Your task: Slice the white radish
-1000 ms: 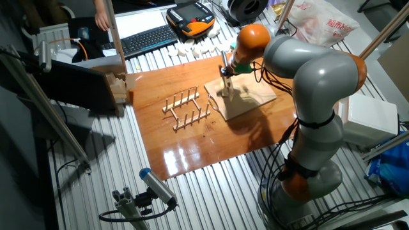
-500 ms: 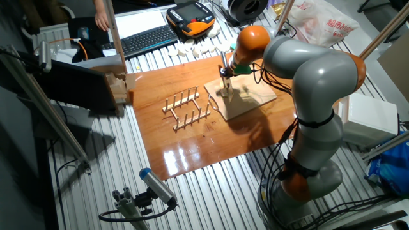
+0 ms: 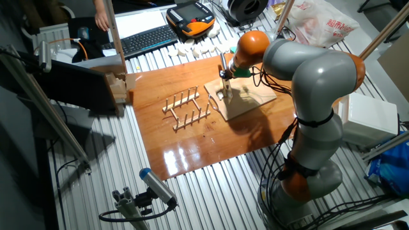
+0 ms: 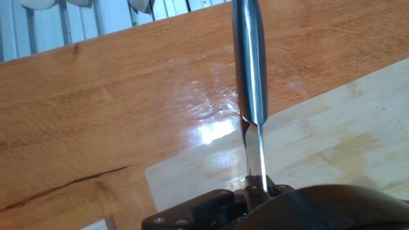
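Note:
My gripper point(image 3: 225, 78) hangs over the left part of the light wooden cutting board point(image 3: 246, 96), shut on a steel knife point(image 4: 249, 76). In the hand view the knife runs straight up the frame from my gripper point(image 4: 257, 186), seen edge-on, with its far end above the glossy brown tabletop past the cutting board point(image 4: 332, 134). The white radish shows as a small white piece on the board beside the knife in the fixed view.
A wooden dish rack point(image 3: 186, 107) stands left of the board on the brown tabletop point(image 3: 192, 144). White chunky blocks point(image 3: 192, 48) lie in a row behind it, by a keyboard point(image 3: 146, 39) and an orange pendant point(image 3: 190, 18). A wooden block point(image 3: 118, 86) sits at the left edge.
The hand and the orange wrist joint have dipped slightly toward the cutting board. Nothing else has moved.

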Robot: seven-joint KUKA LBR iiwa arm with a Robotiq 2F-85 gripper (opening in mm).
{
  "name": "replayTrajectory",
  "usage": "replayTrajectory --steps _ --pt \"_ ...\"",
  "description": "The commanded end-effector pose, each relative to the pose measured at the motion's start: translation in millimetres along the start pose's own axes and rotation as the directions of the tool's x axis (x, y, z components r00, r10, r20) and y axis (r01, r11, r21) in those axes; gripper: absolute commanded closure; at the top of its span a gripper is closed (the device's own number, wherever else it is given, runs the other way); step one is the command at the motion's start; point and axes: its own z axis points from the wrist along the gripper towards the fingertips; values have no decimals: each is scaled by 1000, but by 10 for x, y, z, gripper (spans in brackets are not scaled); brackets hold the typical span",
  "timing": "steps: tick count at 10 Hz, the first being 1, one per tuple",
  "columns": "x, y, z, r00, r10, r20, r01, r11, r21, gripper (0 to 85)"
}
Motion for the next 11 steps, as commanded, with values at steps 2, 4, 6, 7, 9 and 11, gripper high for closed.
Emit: replayTrajectory --steps 2,4,6,7,9,11 --pt "-21 -36 -61 1000 -9 -2 9 1000 11 850" --pt "-45 -107 -96 1000 -19 -8 19 1000 8 850" --pt "-23 -95 -25 1000 -15 -5 15 1000 -1 850" --pt "-14 -84 1 1000 -13 -4 13 1000 -4 850" --pt "-1 -90 36 1000 -12 0 12 1000 -9 850" --pt "9 -102 79 1000 -14 5 14 1000 -13 850"
